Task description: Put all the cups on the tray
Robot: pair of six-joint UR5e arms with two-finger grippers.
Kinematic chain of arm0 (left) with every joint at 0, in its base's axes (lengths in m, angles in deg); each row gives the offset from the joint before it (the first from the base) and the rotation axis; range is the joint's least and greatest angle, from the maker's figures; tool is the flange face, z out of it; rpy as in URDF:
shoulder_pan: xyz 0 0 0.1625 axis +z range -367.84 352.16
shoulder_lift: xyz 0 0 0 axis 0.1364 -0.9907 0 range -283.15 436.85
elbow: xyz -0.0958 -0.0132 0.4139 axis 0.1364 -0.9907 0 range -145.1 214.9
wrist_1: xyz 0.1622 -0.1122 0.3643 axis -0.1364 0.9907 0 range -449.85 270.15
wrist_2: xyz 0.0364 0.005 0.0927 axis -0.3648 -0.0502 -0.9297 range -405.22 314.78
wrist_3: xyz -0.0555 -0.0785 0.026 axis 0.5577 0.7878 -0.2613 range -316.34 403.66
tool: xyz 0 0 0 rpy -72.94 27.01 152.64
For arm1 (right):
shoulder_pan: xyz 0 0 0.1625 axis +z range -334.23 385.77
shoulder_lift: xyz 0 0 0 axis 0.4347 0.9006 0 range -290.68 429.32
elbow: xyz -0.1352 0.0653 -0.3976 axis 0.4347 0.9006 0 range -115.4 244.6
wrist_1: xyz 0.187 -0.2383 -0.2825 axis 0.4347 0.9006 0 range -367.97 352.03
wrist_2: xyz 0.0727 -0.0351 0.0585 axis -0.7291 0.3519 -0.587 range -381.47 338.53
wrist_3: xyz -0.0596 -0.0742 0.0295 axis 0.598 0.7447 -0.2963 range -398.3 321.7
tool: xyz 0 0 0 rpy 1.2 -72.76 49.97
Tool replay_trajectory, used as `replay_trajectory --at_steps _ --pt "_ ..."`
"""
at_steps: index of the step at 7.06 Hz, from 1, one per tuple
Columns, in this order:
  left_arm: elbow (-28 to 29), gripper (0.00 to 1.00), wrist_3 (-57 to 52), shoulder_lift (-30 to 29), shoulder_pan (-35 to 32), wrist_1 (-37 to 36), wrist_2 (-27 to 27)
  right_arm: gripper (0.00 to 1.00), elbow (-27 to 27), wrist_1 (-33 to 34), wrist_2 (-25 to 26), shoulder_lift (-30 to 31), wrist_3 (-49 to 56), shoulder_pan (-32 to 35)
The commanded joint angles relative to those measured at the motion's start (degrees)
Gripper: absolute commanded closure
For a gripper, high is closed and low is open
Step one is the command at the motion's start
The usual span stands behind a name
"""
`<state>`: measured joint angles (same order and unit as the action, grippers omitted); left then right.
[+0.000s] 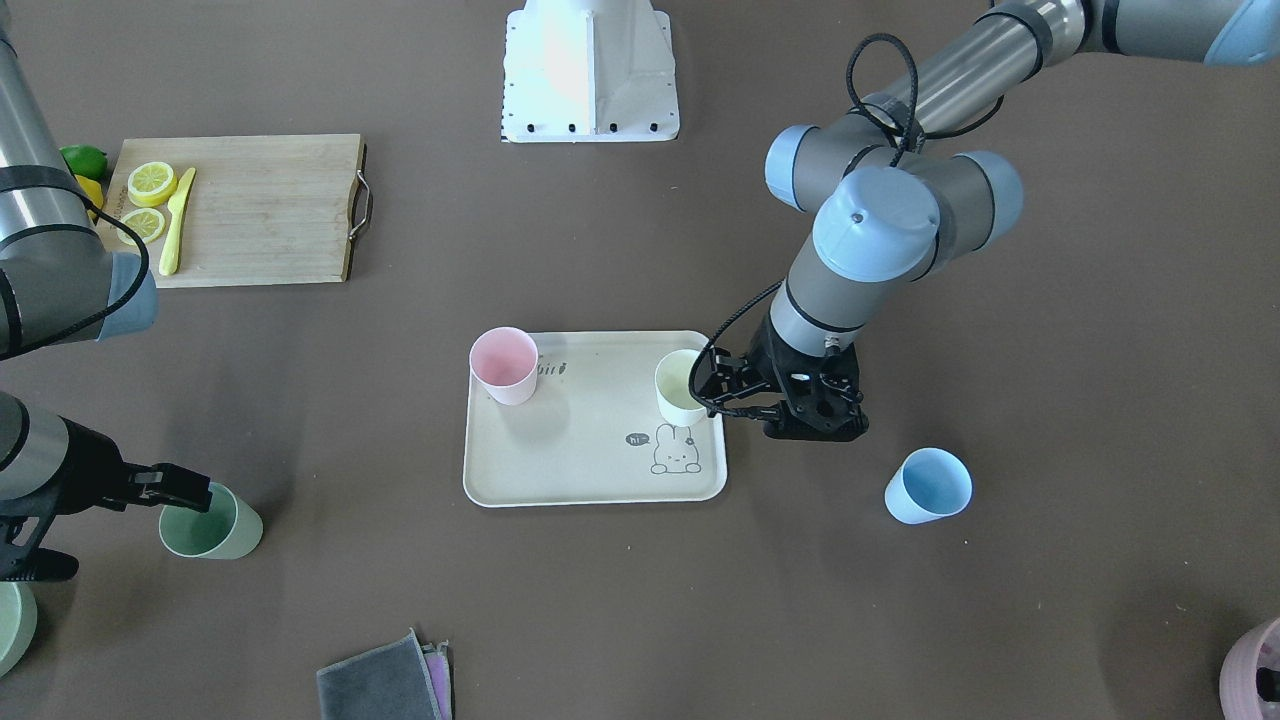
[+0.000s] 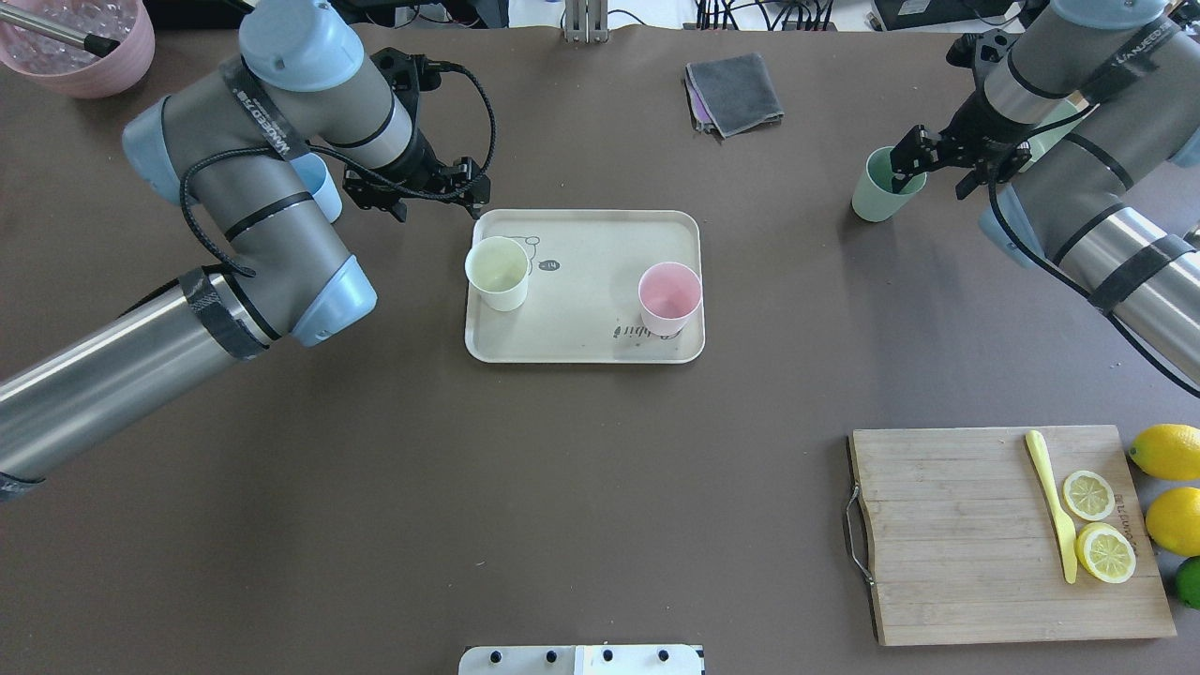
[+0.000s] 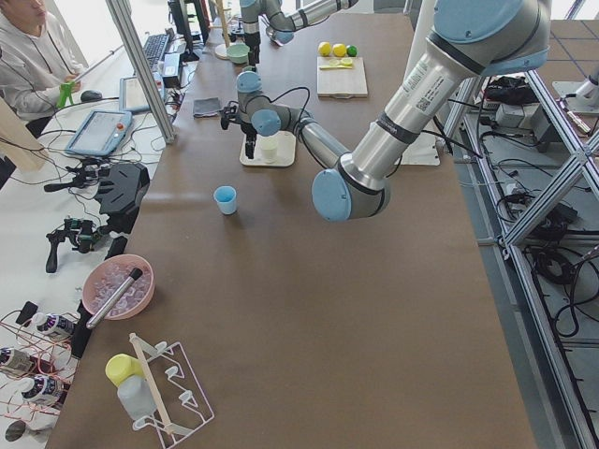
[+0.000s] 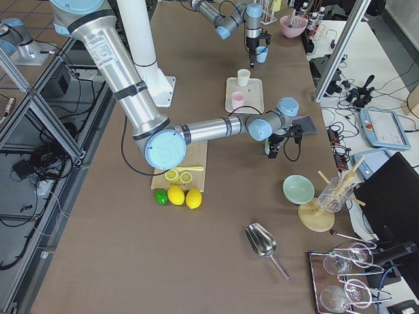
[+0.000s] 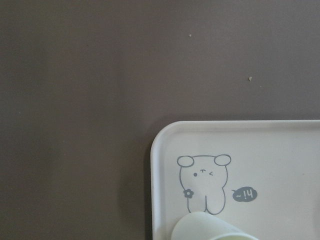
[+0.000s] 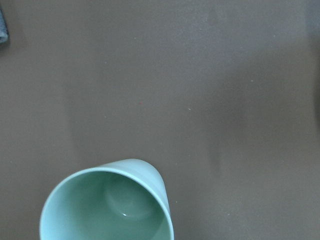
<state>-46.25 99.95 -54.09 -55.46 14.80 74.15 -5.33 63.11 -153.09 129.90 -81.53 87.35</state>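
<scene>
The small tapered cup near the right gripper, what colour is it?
Sage green cup; the right wrist-mounted view shows it best.

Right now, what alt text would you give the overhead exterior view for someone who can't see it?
A cream tray at table centre holds the cream-white cup and pink cup; the green cup stands off it to the right, right gripper at its rim. The left gripper hovers by the tray's far-left corner, the blue cup half hidden behind that arm.
</scene>
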Motion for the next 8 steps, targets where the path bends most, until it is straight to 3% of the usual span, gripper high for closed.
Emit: replay_trajectory --at_steps 1,2,4,6,8 --pt "0.2 0.02 -9.06 3.31 -5.88 -0.15 0.51 0.86 1.02 0.02 -0.21 -0.03 -0.28 -0.24" --pt "0.29 0.02 -13.1 5.15 -7.21 -0.07 0.43 1.0 1.02 0.11 -0.22 -0.03 -0.45 -0.15" --pt "0.29 0.02 -23.99 9.72 -12.74 0.11 3.74 1.0 0.85 0.28 -1.18 -1.16 -1.24 0.02" --pt "5.97 0.02 -23.6 9.66 -12.85 4.9 3.77 1.0 0.76 0.55 -1.89 -7.47 -9.11 -1.28" --pt "6.79 0.02 -21.06 9.57 -11.2 6.53 3.77 1.0 -0.02 -0.06 -1.54 -11.17 -13.87 -6.46"
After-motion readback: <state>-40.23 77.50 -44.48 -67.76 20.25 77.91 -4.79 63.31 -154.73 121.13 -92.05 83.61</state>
